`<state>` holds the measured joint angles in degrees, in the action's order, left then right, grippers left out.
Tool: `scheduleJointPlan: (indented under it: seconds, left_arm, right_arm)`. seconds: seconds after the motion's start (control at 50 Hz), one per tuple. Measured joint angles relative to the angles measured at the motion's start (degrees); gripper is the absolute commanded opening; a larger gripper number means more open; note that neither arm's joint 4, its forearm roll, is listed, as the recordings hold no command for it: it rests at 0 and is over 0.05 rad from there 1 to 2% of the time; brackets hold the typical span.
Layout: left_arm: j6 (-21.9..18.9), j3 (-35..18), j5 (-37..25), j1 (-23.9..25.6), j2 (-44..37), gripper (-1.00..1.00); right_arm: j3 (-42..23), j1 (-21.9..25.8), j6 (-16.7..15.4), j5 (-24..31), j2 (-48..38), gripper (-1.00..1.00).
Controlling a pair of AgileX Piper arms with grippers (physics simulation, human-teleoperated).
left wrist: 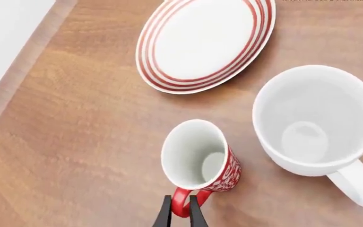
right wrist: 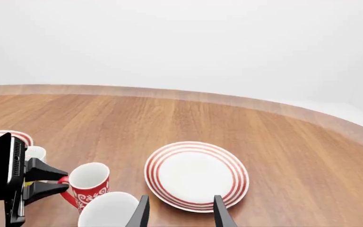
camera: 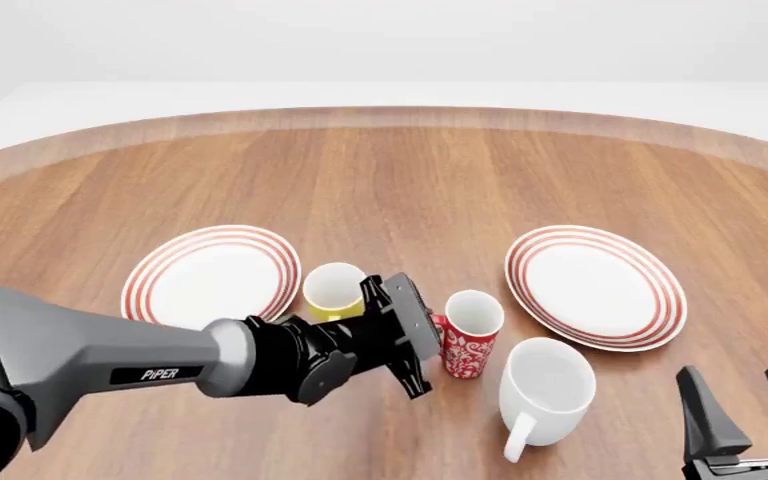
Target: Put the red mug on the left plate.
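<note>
The red mug, with a white swirl pattern and a white inside, stands upright between the yellow mug and the white mug. My left gripper is shut on its red handle; both fingers pinch it in the left wrist view. The left plate, white with red rings, lies to the left beyond the yellow mug. My right gripper is open and empty at the near right. The right wrist view also shows the red mug and the left gripper.
The right plate lies right of the red mug and also shows in the left wrist view. The large white mug stands close to the red mug. The table's far edge curves along the back.
</note>
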<state>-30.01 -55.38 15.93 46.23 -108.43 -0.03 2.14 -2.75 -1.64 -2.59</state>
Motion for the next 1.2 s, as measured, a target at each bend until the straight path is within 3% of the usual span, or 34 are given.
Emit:
scheduleJointPlan:
  seconds: [0.3, 0.74, 1.2]
  left_arm:
    - [0.5, 0.2, 0.0, 0.1, 0.2, -1.0]
    - [5.7, -0.2, -1.7, 0.7, 1.7, -1.0]
    - [7.4, -0.6, -2.6, -1.4, 4.9, -1.0]
  right_arm:
    - [0.0, -0.1, 0.0, -0.2, -0.4, 1.0]
    - [0.0, -0.1, 0.0, -0.9, -1.2, 1.0]
    - [0.0, -0.1, 0.0, -1.4, -2.0, 1.0]
